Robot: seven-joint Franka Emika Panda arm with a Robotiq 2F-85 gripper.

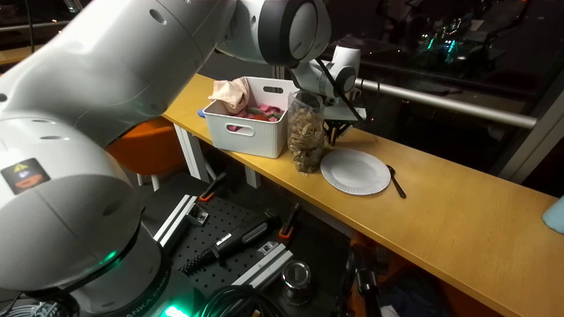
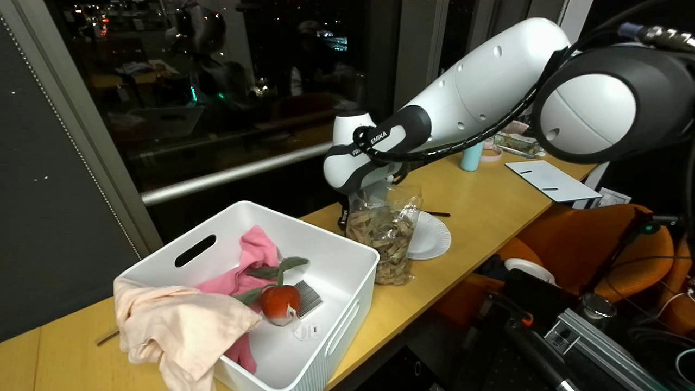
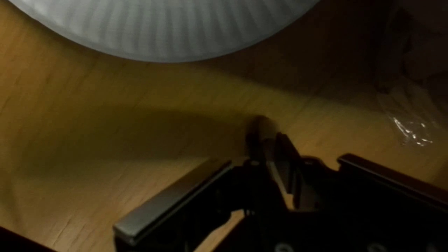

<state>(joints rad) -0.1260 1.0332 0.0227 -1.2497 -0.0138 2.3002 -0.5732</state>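
End effector [image 3: 272, 136] low — near plate [image 1: 356, 171] and bag [image 1: 305, 136]

Wrist view: the plate [image 3: 164, 31] is cropped at top; a rounded form [image 3: 265, 126] at the gripper [image 3: 269, 143], perhaps an object, is blurred. In an exterior view, a bag [image 2: 383, 244] largely hides the gripper.
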